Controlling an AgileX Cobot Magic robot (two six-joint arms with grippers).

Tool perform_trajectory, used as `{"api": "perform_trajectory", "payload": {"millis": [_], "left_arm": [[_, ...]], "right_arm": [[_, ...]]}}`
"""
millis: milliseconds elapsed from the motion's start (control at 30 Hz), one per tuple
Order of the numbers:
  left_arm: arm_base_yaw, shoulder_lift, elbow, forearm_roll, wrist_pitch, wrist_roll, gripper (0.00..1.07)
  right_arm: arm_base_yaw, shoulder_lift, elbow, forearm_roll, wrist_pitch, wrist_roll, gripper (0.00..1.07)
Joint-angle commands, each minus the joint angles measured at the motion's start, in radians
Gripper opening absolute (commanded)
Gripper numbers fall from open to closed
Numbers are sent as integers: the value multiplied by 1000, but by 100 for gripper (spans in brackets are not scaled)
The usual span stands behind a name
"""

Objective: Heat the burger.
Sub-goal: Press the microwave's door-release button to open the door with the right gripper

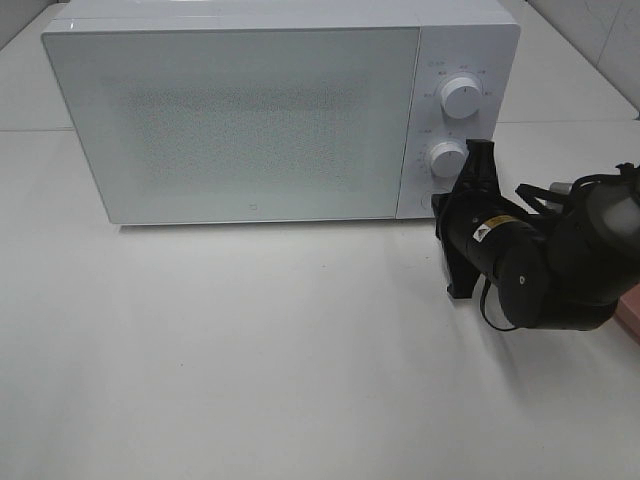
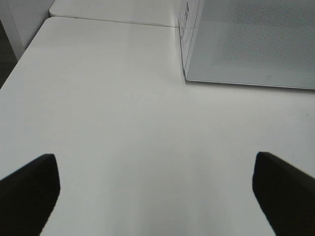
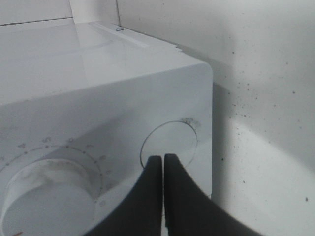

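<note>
A robot test bench staged as a kitchen corner is suggested: a white microwave (image 1: pixel 250 110) is set directly ahead of the right gripper (image 3: pixel 163 164) on a bare white table (image 1: pixel 250 360), with plain grey-white panels (image 1: pixel 610 40) seen beyond it.

I see the white table (image 1: pixel 250 360) carrying a white microwave (image 1: pixel 250 110) across the upper frame, its door closed.

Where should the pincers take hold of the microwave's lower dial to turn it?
Grip the lower dial by its raised round rim, fingers on opposite sides, coming straight at the front panel. It stands out from the flat face as a short cylinder, so likely only its sides offer purchase.
</note>
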Motion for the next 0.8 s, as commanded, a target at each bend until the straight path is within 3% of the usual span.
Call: {"api": "perform_trajectory", "payload": {"millis": [33,633,800], "left_arm": [[-1,-16,0,-6,3,0,101],[-1,-16,0,-6,3,0,101],[-1,-16,0,-6,3,0,101]], "right_arm": [[-12,18,-17,-11,11,-7,0],[-12,52,-71,-6,-12,-43,1],[-53,52,-74,-13,-22,-45,1]]}}
